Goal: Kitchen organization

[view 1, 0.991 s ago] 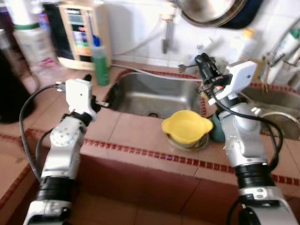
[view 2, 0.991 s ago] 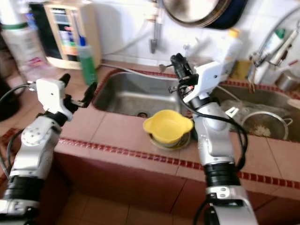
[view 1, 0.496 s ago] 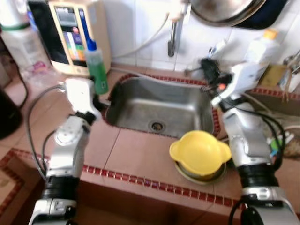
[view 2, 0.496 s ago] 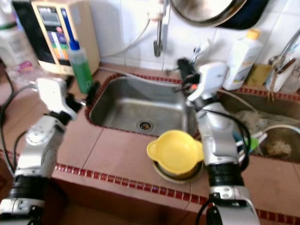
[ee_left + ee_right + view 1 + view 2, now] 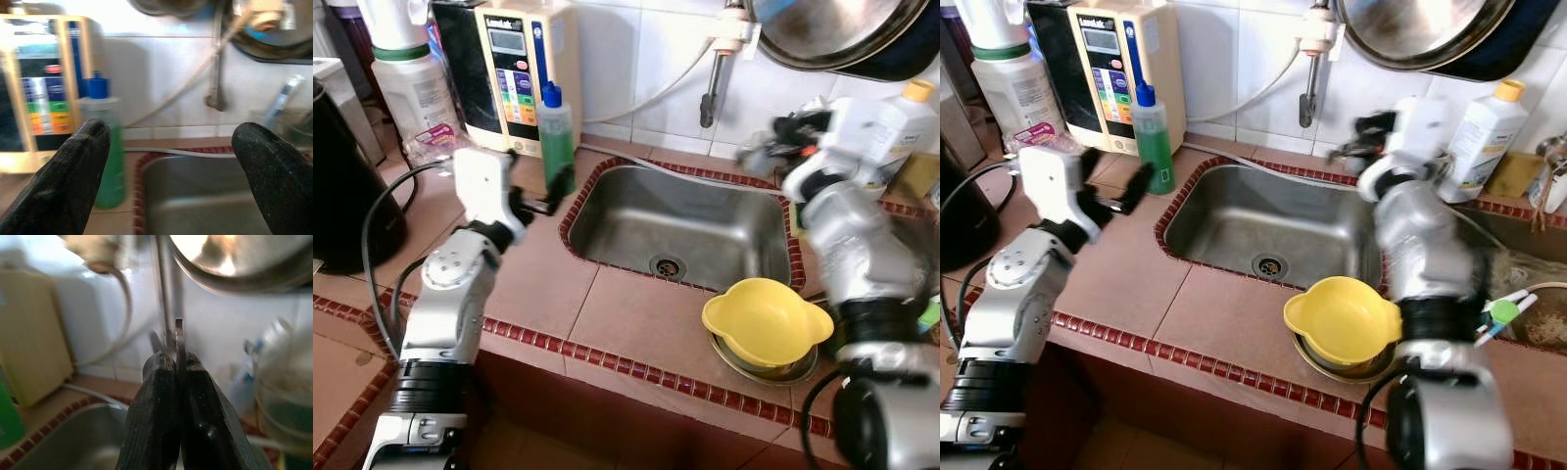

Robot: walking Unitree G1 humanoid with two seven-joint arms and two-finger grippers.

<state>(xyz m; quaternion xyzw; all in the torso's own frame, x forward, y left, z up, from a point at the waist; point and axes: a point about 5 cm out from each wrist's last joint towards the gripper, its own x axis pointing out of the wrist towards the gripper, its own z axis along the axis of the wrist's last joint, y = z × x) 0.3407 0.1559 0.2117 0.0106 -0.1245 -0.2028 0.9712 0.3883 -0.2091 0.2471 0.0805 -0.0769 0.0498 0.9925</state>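
White tiled wall [image 5: 636, 59] behind a terracotta-tiled counter [image 5: 636, 313] with an inset steel sink [image 5: 690, 230]

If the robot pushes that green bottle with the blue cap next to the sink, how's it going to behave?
The green bottle is tall and narrow and stands upright on the counter, so a push near its top would probably tip it. It stands close to the sink rim, so it might fall in. It looks like plastic, so likely light and unlikely to break. The left gripper is open beside it.

1. The sink [image 5: 685, 220] is brushed metal with a dull shine.
2. The surface [image 5: 626, 313] is matt reddish tile.
3. The yellow bowl [image 5: 767, 321] looks like smooth plastic.
4. The green bottle [image 5: 1154, 132] is translucent plastic.
5. My left hand [image 5: 171, 166] has rough, matt black fingers [image 5: 73, 181].
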